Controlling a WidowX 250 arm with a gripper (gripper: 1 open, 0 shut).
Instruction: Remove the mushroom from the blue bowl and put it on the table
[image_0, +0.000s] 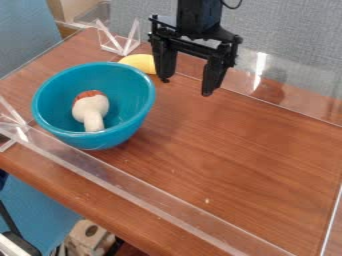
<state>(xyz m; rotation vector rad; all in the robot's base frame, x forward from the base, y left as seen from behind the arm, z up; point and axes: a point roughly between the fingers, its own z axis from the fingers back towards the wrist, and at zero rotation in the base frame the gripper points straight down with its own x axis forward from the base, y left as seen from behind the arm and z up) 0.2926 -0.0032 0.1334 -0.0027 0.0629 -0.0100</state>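
While the gripper (191, 80) hangs spread wide at two o'clock of the blue bowl (127, 128), the mushroom (90, 108) lies inside. It looks light and stiff; the thick stem seems the best hold.

Black robot arm, boxy black wrist, black gripper (189, 83) with 2 long slim straight fingers (167, 62), matte finish

**Tabletop and items resting on it**

Reddish-brown wood-grain table (227, 150), bounded by clear acrylic walls (160, 195) along its edges. Turquoise blue bowl (96, 105) seated upright on the surface at the left end. Yellow banana (138, 63) lying just behind the bowl, near the far wall. Bare wood to the right of the bowl.
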